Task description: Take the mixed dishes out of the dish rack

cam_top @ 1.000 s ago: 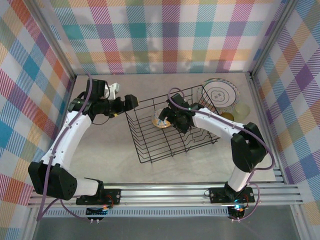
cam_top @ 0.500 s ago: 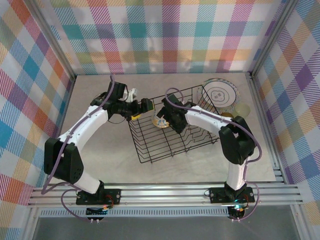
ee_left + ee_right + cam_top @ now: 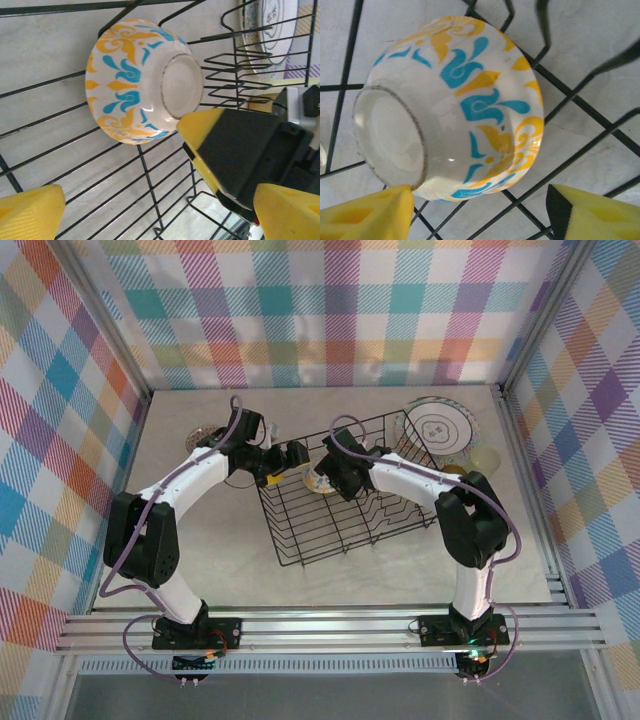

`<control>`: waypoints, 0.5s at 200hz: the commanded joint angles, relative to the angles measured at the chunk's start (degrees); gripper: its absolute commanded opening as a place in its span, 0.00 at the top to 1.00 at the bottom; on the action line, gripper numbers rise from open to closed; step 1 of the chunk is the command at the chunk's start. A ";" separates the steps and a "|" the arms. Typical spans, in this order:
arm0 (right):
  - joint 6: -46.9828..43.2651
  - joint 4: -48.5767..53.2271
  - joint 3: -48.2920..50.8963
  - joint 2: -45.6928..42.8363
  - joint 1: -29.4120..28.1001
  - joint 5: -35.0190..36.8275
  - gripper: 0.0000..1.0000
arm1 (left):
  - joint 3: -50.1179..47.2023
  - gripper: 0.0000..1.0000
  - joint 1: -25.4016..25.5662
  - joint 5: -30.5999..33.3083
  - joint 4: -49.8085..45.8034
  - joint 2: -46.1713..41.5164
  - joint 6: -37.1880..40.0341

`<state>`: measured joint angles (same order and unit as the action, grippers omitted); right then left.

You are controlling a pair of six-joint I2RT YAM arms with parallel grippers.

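The dish rack [image 3: 300, 540] is a black wire basket in the middle of the table. A small bowl [image 3: 317, 481] with blue and yellow patterns lies tipped over, base up, on the rack's wires [image 3: 145, 170]. My right gripper [image 3: 330, 476] straddles this bowl [image 3: 455, 105]. One of its fingers [image 3: 370, 215] touches the base edge while the other stands apart from the rim, so the gripper is open. My left gripper [image 3: 296, 460] hovers open at the rack's far-left corner, beside the bowl [image 3: 140, 80], with nothing in it.
A white plate [image 3: 440, 427] with a patterned rim lies flat on the table beyond the rack's far right end. On the table right of the rack stand a pale-green cup [image 3: 487, 458] and an amber cup [image 3: 455, 472]. A patterned dish [image 3: 203, 435] lies behind the left arm.
The left arm has swung right until its gripper reached the rack's corner by the bowl. The right gripper's jaws have narrowed around the bowl.
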<state>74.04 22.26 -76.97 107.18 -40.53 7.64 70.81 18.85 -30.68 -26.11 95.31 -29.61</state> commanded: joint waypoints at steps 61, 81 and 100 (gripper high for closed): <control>-4.37 0.10 10.88 -6.71 0.02 0.18 0.37 | -0.81 0.04 0.40 2.20 0.54 -0.33 -0.96; -3.73 1.54 12.02 -8.01 0.27 0.93 0.30 | -0.49 0.04 0.40 2.54 0.04 -0.06 -0.70; -3.01 1.00 13.20 -8.22 1.27 0.00 0.23 | -0.55 0.04 0.40 2.55 0.03 -0.09 -0.71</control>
<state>71.11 18.46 -66.24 99.44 -40.32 7.57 70.11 19.00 -28.84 -25.32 95.31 -30.44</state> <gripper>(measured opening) 0.726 0.963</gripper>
